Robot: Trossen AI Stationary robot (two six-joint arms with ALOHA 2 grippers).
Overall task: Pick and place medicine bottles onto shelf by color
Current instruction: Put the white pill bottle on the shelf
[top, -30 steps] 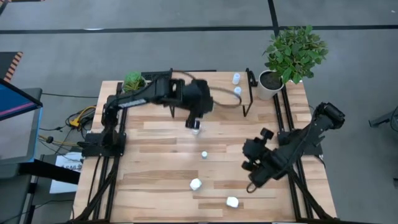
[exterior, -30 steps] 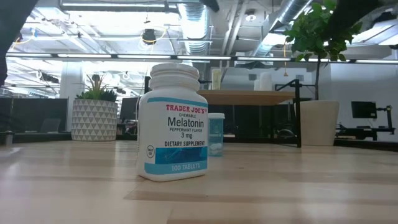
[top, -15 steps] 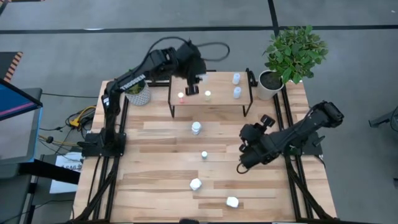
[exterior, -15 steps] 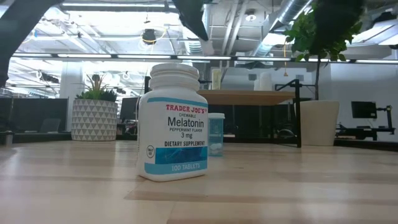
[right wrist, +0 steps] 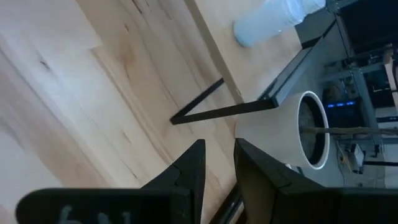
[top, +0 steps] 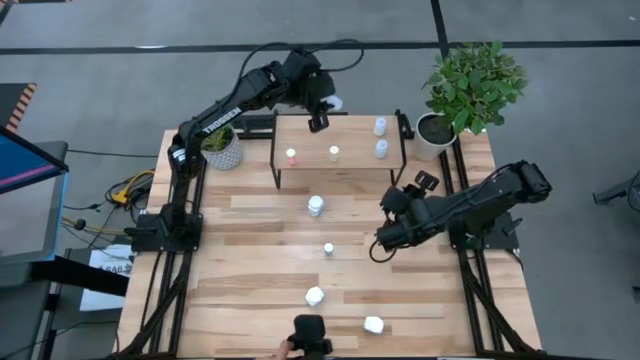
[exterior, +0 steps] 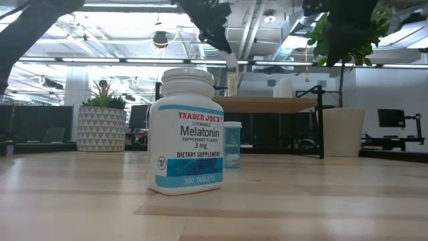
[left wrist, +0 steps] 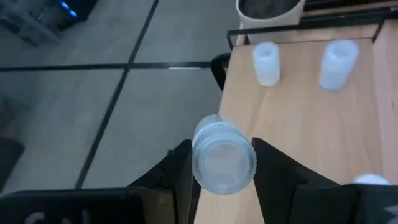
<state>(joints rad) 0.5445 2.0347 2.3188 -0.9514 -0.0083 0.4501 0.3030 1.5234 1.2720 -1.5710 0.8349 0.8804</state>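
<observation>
High view: the left gripper [top: 318,121] hung over the back edge of the shelf [top: 350,135], jaws clenched on a white bottle [top: 333,102]. Already on the shelf stood a pink-red bottle [top: 291,155], a yellowish bottle [top: 334,152] and two pale bottles [top: 380,137]. The right gripper [top: 405,190] waited well above the desk [top: 250,250], where four more bottles [top: 316,206] remained.

Low view: a melatonin bottle [exterior: 185,134] stood nearest the camera, the shelf far behind it.

Left wrist view: the jaws gripped the white bottle's cap from both sides, beside the shelf edge. A sound placement would carry it inward over the wood, near the pale bottles, and lower it upright before release.

Right wrist view: the right jaws stood narrowly parted, holding nothing.
</observation>
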